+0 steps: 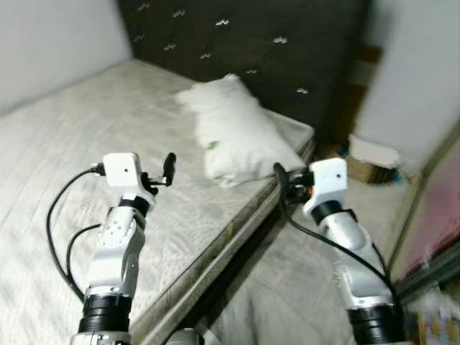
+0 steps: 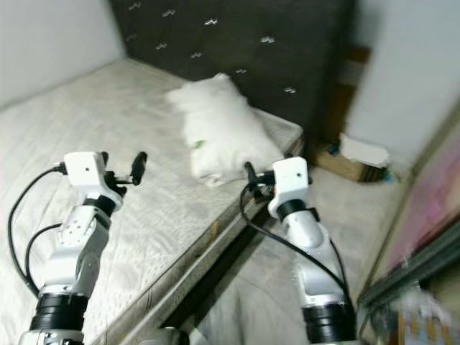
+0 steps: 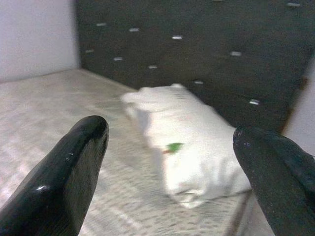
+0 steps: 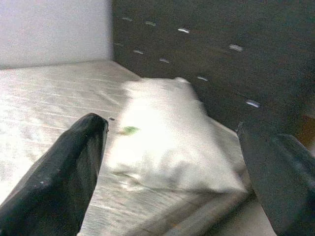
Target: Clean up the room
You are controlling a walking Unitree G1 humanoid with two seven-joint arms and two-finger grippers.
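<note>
Left eye view: a bare mattress (image 1: 86,151) fills the nine-o'clock half of the scene, backed by a dark tufted headboard (image 1: 244,43) at twelve o'clock; a white pillow (image 1: 241,133) lies at the mattress corner nearest the headboard, roughly at one o'clock from the picture's centre. The left gripper (image 1: 164,172) hovers above the mattress at eight o'clock of the pillow, and the right gripper (image 1: 284,180) hangs just off the mattress edge at five o'clock of the pillow, near it but apart. Right eye view: the same layout, with a low cardboard box (image 2: 345,164) on the floor at three o'clock, beside the wall. Left wrist view: the left gripper's fingers (image 3: 64,177) are spread wide and hold nothing, the pillow lying framed between them, a small green mark (image 3: 172,146) on its cover. Right wrist view: the right gripper's fingers (image 4: 59,177) are likewise spread and empty, the pillow ahead of them. The step in hand appears to be a turn to the left, away from the pillow; the next move likely calls for turning further to face the mattress, both grippers still open and empty.
</note>
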